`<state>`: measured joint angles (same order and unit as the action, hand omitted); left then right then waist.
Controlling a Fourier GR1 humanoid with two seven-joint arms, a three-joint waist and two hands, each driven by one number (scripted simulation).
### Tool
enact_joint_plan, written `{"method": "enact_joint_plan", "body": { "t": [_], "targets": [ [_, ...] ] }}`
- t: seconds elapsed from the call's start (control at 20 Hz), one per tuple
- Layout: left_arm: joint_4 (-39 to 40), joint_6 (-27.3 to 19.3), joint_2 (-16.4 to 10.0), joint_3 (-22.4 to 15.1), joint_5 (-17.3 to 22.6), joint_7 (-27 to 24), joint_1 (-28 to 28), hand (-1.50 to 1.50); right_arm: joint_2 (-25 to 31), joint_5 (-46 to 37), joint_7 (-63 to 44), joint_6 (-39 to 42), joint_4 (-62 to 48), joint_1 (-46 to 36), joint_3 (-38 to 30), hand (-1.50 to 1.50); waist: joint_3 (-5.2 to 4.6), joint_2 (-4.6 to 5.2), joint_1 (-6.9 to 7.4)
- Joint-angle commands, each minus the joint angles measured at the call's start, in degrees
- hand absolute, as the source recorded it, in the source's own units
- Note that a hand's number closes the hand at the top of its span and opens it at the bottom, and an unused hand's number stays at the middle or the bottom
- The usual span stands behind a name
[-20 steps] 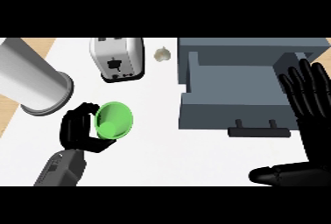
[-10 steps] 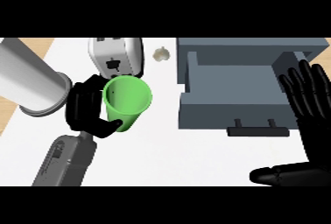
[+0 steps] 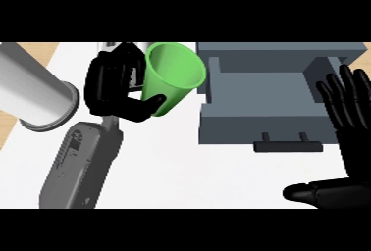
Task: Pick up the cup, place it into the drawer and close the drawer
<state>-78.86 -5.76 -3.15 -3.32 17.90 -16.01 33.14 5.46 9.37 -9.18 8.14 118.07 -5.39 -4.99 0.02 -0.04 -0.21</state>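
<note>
Currently the left hand [image 3: 116, 90] is curled round the green cup [image 3: 174, 73], held tilted just left of the open drawer [image 3: 253, 131]; advise carrying it right, clear of the drawer's side wall, before lowering.

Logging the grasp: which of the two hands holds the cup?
The left hand, its fingers and thumb curled round the green cup; the right hand rests open beside the grey drawer, holding nothing.
</note>
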Motion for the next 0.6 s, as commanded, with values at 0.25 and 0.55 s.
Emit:
{"method": "enact_joint_plan", "body": {
  "t": [0.25,0.55],
  "targets": [
    [9.51,-3.99,2.39,1.13,-5.12,1.73,11.82,1.5,0.27,0.78,-2.68,0.04,3.43,1.06,0.37,-1.5,-0.02,0.09,-0.31],
    [16.55,-7.76,2.9,1.34,-5.49,8.01,23.06,1.5,0.71,-0.17,3.66,2.16,-2.81,1.58,-1.23,-1.5,0.01,0.19,-0.41]
  ]
}}
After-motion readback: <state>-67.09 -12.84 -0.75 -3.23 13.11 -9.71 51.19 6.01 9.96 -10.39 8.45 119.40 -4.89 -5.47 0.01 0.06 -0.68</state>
